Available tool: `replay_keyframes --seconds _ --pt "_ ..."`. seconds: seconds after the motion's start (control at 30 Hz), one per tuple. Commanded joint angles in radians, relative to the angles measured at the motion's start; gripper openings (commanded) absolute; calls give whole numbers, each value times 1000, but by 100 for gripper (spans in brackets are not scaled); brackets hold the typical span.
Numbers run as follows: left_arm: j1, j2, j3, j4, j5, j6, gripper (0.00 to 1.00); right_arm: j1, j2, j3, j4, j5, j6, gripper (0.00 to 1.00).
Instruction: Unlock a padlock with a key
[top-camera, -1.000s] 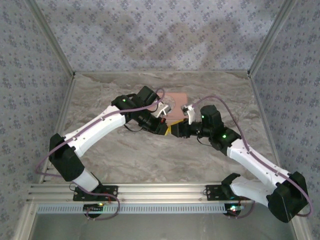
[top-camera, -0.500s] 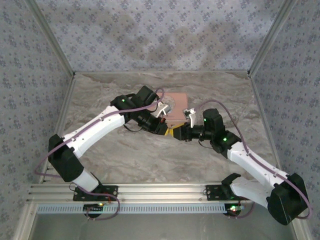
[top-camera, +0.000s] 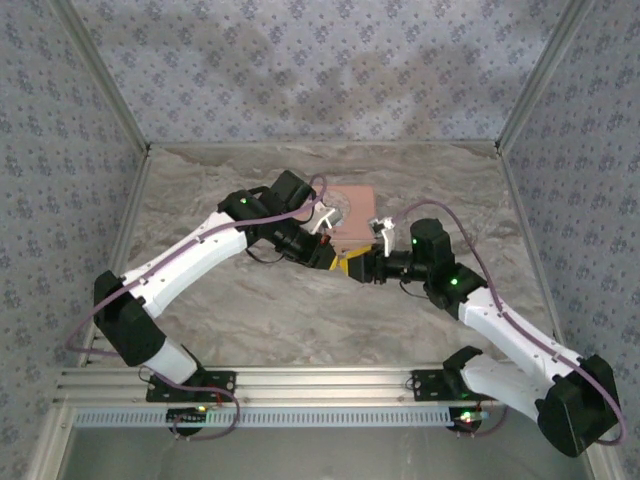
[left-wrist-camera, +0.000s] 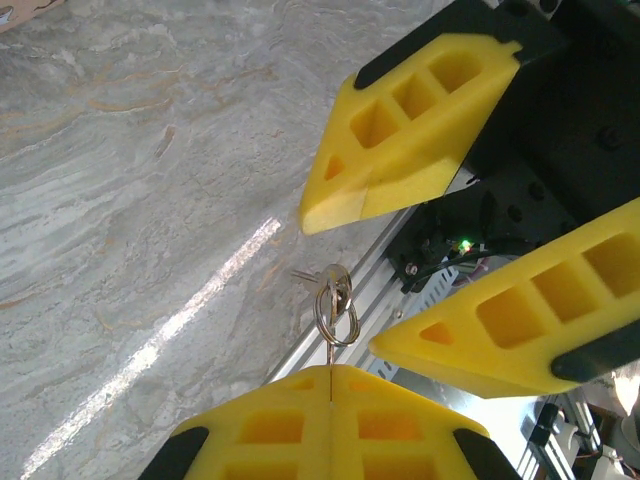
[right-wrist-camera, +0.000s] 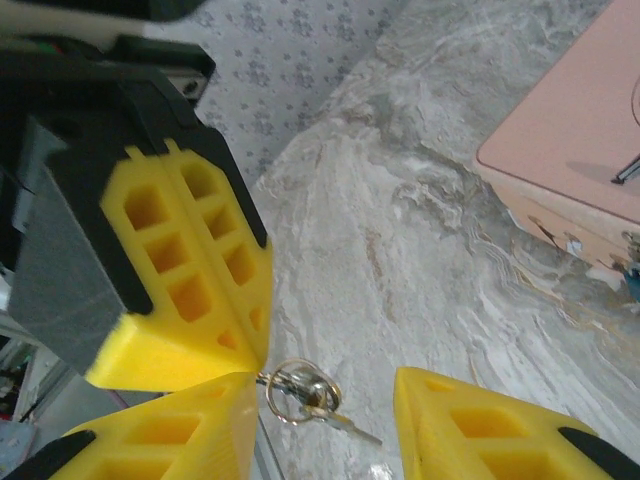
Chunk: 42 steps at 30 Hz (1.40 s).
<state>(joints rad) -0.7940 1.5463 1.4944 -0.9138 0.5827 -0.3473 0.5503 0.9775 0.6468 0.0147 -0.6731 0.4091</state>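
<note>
A small silver key ring (left-wrist-camera: 336, 300) hangs from the tips of my left gripper (left-wrist-camera: 330, 368). That gripper is shut on the thin blade of one key. A second pale key (right-wrist-camera: 352, 423) sticks out loose from the ring (right-wrist-camera: 300, 390). My right gripper (right-wrist-camera: 320, 385) is open, and the ring sits between its yellow fingers (right-wrist-camera: 470, 425), closer to the left one. In the left wrist view the right gripper's fingers (left-wrist-camera: 410, 130) flank the ring from above and from the right. From above, the two grippers meet tip to tip (top-camera: 346, 264) over the table. The padlock is hidden.
A pink rectangular tin (top-camera: 352, 198) lies just behind the grippers, with its corner and side in the right wrist view (right-wrist-camera: 570, 140). Marbled tabletop (top-camera: 300, 320) stretches in front. An aluminium rail (top-camera: 300, 385) runs along the near edge, and patterned walls close three sides.
The right arm has drawn its wrist a little nearer and lower, its gripper staying at the left gripper's tips. The left arm has hardly moved.
</note>
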Motion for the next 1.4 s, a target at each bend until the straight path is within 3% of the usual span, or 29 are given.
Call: replay_keyframes --seconds 0.0,0.37,0.5,0.63,1.0,1.17,1.37 --pt "-2 -24 27 9 14 20 0 19 -13 45 -90 48 -58 42" --pt "-1 -22 24 9 12 16 0 98 -4 105 -164 190 -122 44" --pt "-1 -21 24 13 12 13 0 109 2 120 -171 210 -130 39" --pt "-1 -22 24 15 10 11 0 109 3 122 -177 220 -133 27" --pt "-2 -24 15 17 9 13 0 87 -30 95 -144 219 -96 22" --pt "-2 -30 12 25 8 9 0 83 -31 88 -124 179 -92 8" --pt "-1 -37 13 31 5 7 0 83 -35 82 -114 167 -93 2"
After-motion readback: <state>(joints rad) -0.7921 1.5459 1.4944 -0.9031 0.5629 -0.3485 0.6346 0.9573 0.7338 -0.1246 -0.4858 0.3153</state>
